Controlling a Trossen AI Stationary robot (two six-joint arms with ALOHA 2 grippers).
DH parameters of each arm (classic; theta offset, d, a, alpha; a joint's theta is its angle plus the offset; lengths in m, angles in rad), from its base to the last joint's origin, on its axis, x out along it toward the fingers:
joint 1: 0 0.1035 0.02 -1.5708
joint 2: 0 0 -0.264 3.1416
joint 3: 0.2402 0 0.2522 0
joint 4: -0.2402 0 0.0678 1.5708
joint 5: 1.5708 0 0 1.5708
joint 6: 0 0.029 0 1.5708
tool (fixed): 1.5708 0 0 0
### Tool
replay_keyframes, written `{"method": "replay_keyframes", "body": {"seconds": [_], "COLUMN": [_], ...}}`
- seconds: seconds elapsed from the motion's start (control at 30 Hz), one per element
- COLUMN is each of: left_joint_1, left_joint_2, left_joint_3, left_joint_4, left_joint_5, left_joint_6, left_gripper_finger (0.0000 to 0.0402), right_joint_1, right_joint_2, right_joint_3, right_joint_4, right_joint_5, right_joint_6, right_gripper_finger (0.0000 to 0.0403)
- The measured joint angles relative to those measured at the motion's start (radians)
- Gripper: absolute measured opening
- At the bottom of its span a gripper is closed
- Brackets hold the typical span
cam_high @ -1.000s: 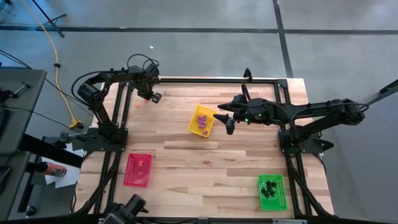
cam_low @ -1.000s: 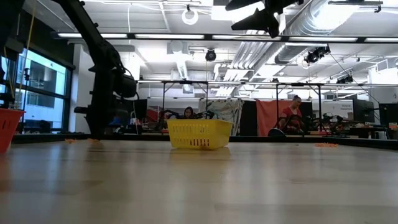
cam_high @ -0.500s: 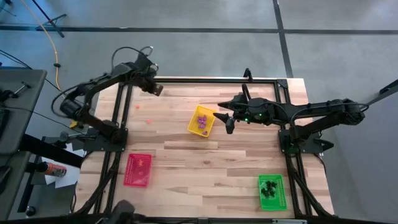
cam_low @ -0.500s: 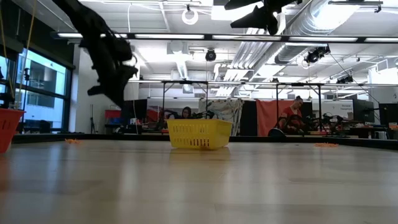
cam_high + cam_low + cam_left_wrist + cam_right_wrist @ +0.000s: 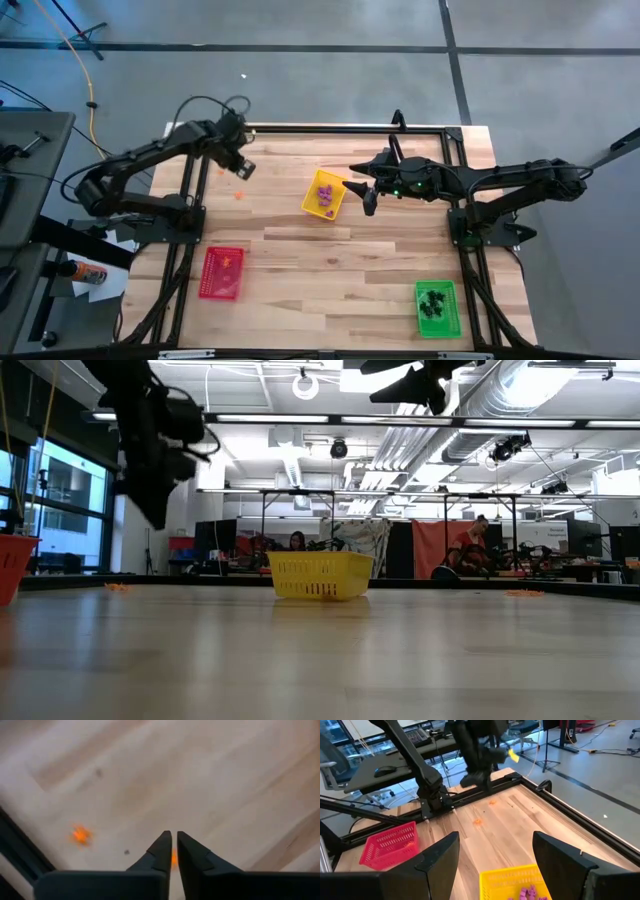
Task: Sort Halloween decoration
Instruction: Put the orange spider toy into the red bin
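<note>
My left gripper [image 5: 246,168] [image 5: 174,840] hangs above the table's far left corner, shut on nothing. Two orange trinkets lie on the wood below it. My right gripper [image 5: 362,193] [image 5: 496,840] stays open in the air beside the yellow tray [image 5: 312,200], which holds purple trinkets [image 5: 325,195]. The red tray [image 5: 222,272] holds orange pieces. The green tray [image 5: 436,308] holds black ones. My left gripper holds nothing between its two fingertips, and only a sliver of an orange trinket shows in the narrow gap. The fingers point steeply down from above. The trinket lies on the table.
A black metal frame [image 5: 340,128] runs around the wooden tabletop [image 5: 330,260]. The red tray sits near the left front, the green tray at the right front, and the yellow tray in the middle toward the far edge. Beyond the table, people sit in the room [image 5: 298,542].
My left gripper has risen from the tabletop at the far left corner and now hangs well above it, its arm drawn back toward the left edge. My right arm has kept still.
</note>
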Motion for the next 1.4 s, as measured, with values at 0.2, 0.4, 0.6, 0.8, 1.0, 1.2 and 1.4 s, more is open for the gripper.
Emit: {"method": "replay_keyframes", "body": {"seconds": [0.2,0.4,0.6,0.8,1.0,1.2,1.4], "left_joint_1": [-0.044,-0.112,-0.157,-0.162,-0.16,-0.16,-0.161], "left_joint_2": [0.019,0.038,0.123,0.246,0.346,0.377,0.359], "left_joint_3": [-0.118,-0.132,-0.132,-0.131,-0.128,-0.118,-0.059], "left_joint_4": [0.003,0.01,0.007,-0.001,0.003,0.004,0.055], "left_joint_5": [0.017,0.015,-0.02,-0.068,-0.063,-0.058,-0.066], "left_joint_6": [0.03,0.036,0.027,0.005,0.006,0.015,0.073], "left_gripper_finger": [0.0082,0.0156,0.0197,0.0201,0.02,0.02,0.02], "right_joint_1": [0.0,0.0,-0.019,-0.042,-0.048,-0.048,-0.048], "right_joint_2": [0.0,0.0,0.0,0.0,0.0,0.0,0.0], "right_joint_3": [0.0,0.0,0.0,0.0,0.0,0.0,0.0], "right_joint_4": [-0.019,-0.029,-0.029,-0.029,-0.029,-0.036,-0.048], "right_joint_5": [-0.004,-0.003,-0.003,-0.018,-0.026,-0.026,-0.03], "right_joint_6": [0.0,-0.001,-0.008,-0.008,-0.001,-0.001,-0.001], "right_gripper_finger": [0.0247,0.0247,0.0247,0.0247,0.0247,0.0247,0.0247]}}
